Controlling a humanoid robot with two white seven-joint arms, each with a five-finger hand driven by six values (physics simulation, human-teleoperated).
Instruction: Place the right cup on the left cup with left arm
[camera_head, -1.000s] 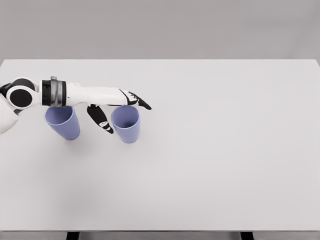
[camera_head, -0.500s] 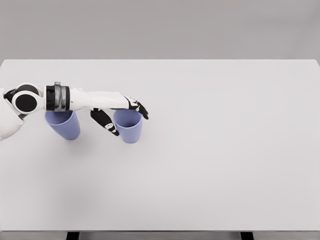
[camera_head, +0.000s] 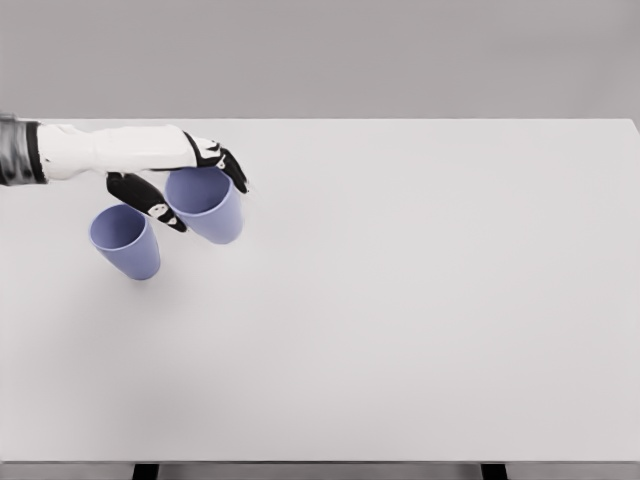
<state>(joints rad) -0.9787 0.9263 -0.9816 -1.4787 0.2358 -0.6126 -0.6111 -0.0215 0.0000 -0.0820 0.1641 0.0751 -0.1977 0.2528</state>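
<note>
Lilac right cup (camera_head: 207, 205) apparently lifted, gripped by left robot hand (camera_head: 180, 170).

Held cup (camera_head: 208, 205) just right of table (camera_head: 420, 300) cup (camera_head: 126, 240).

Left cup (camera_head: 126, 240) stands at frame left, just below-left of my left hand (camera_head: 175, 185) and its held cup (camera_head: 207, 203). Only a narrow gap between them. Table (camera_head: 420, 300) bare centre and right.

left arm (camera_head: 70, 150) cropped at left edge
</note>
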